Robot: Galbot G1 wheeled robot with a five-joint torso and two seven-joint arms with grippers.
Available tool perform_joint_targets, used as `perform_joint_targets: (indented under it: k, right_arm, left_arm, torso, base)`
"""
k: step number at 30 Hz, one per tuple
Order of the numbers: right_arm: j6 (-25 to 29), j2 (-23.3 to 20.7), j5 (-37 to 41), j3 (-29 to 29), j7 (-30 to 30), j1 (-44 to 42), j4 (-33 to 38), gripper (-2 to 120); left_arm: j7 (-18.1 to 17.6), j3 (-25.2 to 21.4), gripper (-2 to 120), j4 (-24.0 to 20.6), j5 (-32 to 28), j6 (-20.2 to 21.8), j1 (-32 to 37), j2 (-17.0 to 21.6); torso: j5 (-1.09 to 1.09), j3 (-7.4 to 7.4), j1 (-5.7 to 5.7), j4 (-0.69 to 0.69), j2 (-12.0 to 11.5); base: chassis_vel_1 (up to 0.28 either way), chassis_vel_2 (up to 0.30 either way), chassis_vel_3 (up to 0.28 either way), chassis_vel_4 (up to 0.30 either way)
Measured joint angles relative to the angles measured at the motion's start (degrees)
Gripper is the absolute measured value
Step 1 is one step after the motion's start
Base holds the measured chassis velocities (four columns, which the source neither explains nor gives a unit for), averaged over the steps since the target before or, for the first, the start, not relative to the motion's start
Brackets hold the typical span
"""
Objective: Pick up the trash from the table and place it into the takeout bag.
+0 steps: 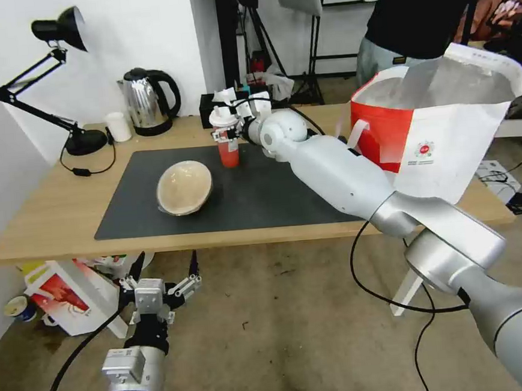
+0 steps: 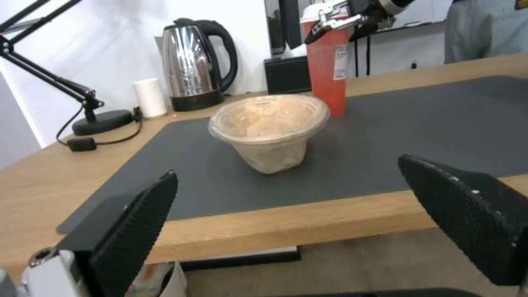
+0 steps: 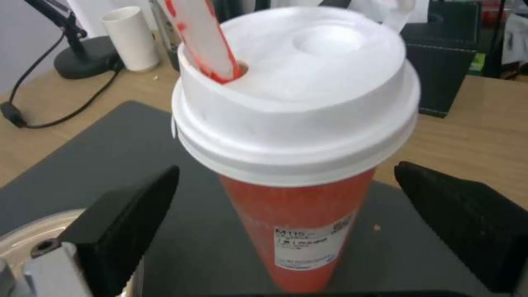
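Observation:
A tall red drink cup with a white lid stands upright on the dark grey mat of the table. My right gripper reaches across the mat and is open, its black fingers on either side of the cup just below the lid, with a gap on each side. A shallow beige bowl sits on the mat to the left of the cup. The takeout bag stands open at the table's right end. My left gripper is held open in front of the table's front edge, a little above the height of the table top, facing the bowl.
A kettle, a small white cup, a desk lamp and a black tissue box line the table's back edge. A person stands behind the bag. A red-and-white box sits on the floor under the table.

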Motion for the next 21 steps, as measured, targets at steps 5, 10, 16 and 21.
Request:
perform_joint_targets:
  k: [5,10,16,21]
  right_arm:
    - [0.3,0.6,-0.8,0.2,-1.1,0.2,-1.3,100]
    - [0.5,1.5,-1.5,0.4,-1.9,0.5,-2.6,100]
    - [0.7,3.0,-2.8,1.5,-2.8,0.6,-4.9,100]
    - [1.2,3.3,-3.6,2.1,-3.4,0.4,-6.4,100]
  left_arm:
    - [0.0,0.0,100,0.0,0.0,0.0,0.0,0.0]
    - [0.0,0.0,100,0.0,0.0,0.0,0.0,0.0]
    - [0.0,0.0,100,0.0,0.0,0.0,0.0,0.0]
    - [0.0,0.0,100,0.0,0.0,0.0,0.0,0.0]
  torso:
    - [0.0,0.0,0.0,0.0,0.0]
    - [0.0,0.0,0.0,0.0,0.0]
    - [0.0,0.0,0.0,0.0,0.0]
    - [0.0,0.0,0.0,-0.01,0.0]
  base:
    - [0.0,0.0,0.0,0.0]
    - [0.0,0.0,0.0,0.0]
    - [0.0,0.0,0.0,0.0]
    - [0.0,0.0,0.0,0.0]
